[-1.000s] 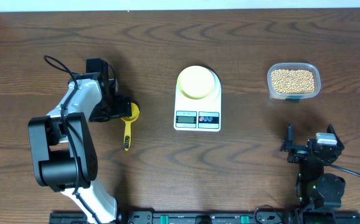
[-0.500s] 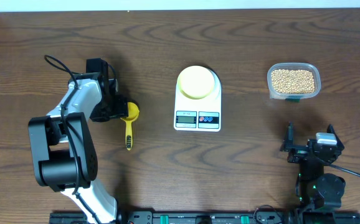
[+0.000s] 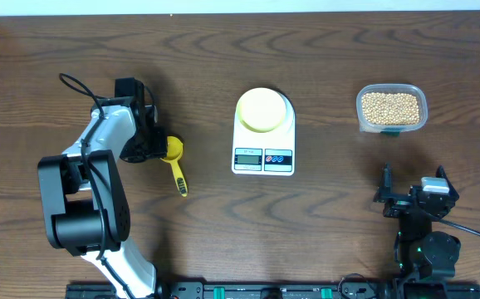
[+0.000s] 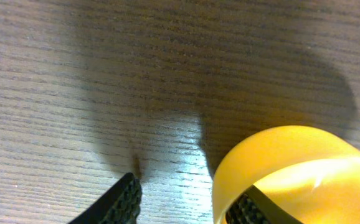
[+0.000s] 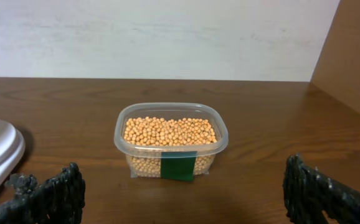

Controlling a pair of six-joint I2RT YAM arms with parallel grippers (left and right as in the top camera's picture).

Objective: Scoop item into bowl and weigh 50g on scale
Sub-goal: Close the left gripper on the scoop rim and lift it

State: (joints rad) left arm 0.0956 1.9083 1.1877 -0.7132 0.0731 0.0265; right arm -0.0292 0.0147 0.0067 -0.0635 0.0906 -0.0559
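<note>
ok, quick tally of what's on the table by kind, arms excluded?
yellow scoop: 1
bowl, sitting on the scale: 1
scale: 1
clear tub of beans: 1
Total: 4

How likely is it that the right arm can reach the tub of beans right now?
Likely yes: the open right gripper faces the tub of beans straight on, and nothing stands between them.

Bowl (image 3: 262, 109) on scale (image 3: 263, 159), scoop (image 3: 174, 158) to its left, tub (image 5: 177, 169) of beans (image 3: 391, 106) right
</note>
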